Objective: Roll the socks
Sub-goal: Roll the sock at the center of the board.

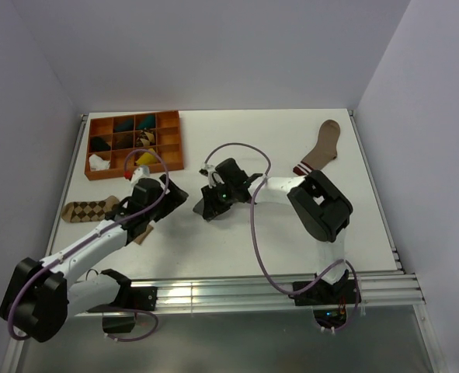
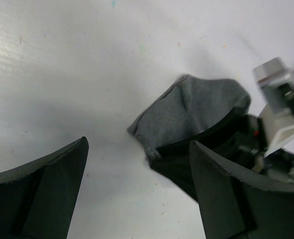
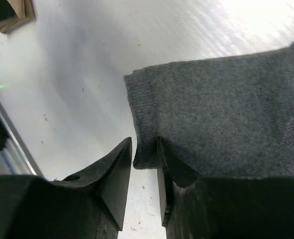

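Grey sock lies at the middle of the desk. Right pincer is released, slightly parted, the sock's corner between its fingers. Left pincer gapes wide just left of the sock, holding nothing.

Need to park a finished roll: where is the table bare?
Bare: the far strip between the orange compartment tray and the brown striped-cuff sock, and the white table's near middle. Crowded: around the grey fabric sock.
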